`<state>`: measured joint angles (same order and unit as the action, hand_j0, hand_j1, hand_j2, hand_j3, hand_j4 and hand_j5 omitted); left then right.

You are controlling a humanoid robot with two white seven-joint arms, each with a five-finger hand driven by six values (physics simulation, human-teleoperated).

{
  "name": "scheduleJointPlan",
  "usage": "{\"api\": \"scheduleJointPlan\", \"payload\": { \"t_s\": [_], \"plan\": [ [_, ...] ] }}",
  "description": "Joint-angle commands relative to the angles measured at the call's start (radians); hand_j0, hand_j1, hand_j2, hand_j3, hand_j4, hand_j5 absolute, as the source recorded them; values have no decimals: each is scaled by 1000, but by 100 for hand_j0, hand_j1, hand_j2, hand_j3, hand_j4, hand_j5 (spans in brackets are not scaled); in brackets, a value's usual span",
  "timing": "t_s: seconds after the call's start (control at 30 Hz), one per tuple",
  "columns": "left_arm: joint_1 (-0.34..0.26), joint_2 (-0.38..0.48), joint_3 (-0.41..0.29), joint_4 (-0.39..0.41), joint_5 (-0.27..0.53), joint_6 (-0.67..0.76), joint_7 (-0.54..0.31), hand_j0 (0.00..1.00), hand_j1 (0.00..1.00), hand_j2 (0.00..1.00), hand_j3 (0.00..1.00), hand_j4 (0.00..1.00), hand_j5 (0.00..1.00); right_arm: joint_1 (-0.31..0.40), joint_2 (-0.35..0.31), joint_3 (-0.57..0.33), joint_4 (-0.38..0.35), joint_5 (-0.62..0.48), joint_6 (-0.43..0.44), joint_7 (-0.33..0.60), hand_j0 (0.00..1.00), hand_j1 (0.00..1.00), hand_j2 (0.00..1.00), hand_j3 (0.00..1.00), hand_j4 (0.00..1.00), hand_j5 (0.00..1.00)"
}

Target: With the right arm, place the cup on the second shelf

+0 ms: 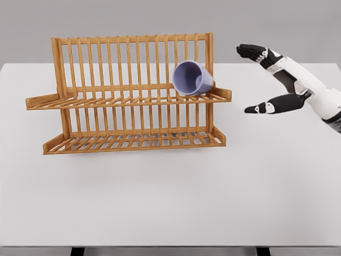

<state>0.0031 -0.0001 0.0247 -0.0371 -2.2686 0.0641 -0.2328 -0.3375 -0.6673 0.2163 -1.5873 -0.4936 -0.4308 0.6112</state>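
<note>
Right, quick notes from my remote seat.
Writing: none readable; I see no brand or label on cup, rack or arm.
Cup (193,78): lilac, tipped on its side, mouth facing lower left of frame. It lies on the upper shelf (128,100) at its right end, touching the slats and leaning by the rack's right post.
Rack (130,93): wooden 2-tier dish rack, centre-left of frame, back slats upright. Lower shelf (133,141) sits on the table.
Right hand (266,80): upper right of frame, fingers (250,52) together & straight, thumb (261,108) stretched out below them. Holding nothing. It's near the cup but apart from it, w/ a clear gap between the fingertips and the rack's right post.
Left arm: not in frame.
Table (170,202): white. Front edge runs along the bottom of frame, back edge just behind the rack's top half, side edges slant in at far left & far right.
Room: wide bare tabletop in front of the rack, across the whole lower half of frame. More open surface lower right, under the hand. Narrower strip left of the rack.
</note>
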Motion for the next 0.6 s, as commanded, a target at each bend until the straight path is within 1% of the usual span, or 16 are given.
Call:
{"api": "scheduleJointPlan", "payload": {
  "t_s": [0.0,0.1,0.57],
  "plan": [
    [0,0,0,0,0,0,0,100,100,100,100,100,100,5,-18,-31,-2,-10,1,0,100,100,100,100,100,100],
    [0,0,0,0,0,0,0,100,100,100,100,100,100,25,-32,-44,-2,-10,1,0,100,100,100,100,100,100],
    [0,0,0,0,0,0,0,100,100,100,100,100,100,25,-25,-41,-2,-10,1,0,100,100,100,100,100,100]
  ]
}}
